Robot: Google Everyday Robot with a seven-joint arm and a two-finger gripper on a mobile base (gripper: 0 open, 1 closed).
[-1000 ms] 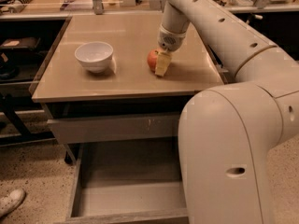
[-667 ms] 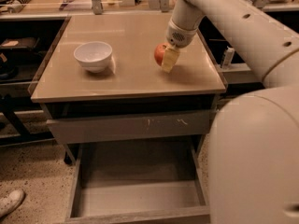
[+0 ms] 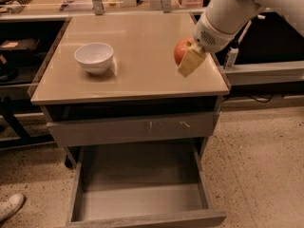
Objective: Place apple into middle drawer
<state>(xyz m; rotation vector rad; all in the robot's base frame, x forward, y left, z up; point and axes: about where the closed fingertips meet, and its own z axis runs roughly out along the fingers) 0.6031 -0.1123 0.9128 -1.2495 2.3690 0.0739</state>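
Observation:
The red-orange apple point(image 3: 181, 50) is held in my gripper point(image 3: 189, 61), lifted above the right side of the tan tabletop point(image 3: 137, 75). Pale yellow fingers point(image 3: 191, 63) close around it from the right, and my white arm reaches in from the upper right. The middle drawer point(image 3: 137, 194) stands pulled open below the table, a grey wood-grain box with a bare flat floor. The apple is above and slightly right of the drawer's back part.
A white bowl point(image 3: 94, 57) sits on the left of the tabletop. A shut grey drawer front with pale scratch marks point(image 3: 133, 127) is above the open drawer. A white shoe point(image 3: 9, 206) is at the lower left on the speckled floor. Dark shelving stands on both sides.
The gripper has lifted the apple off the tabletop and carried it right and toward the front edge. The arm has drawn back, leaving the open drawer in full view.

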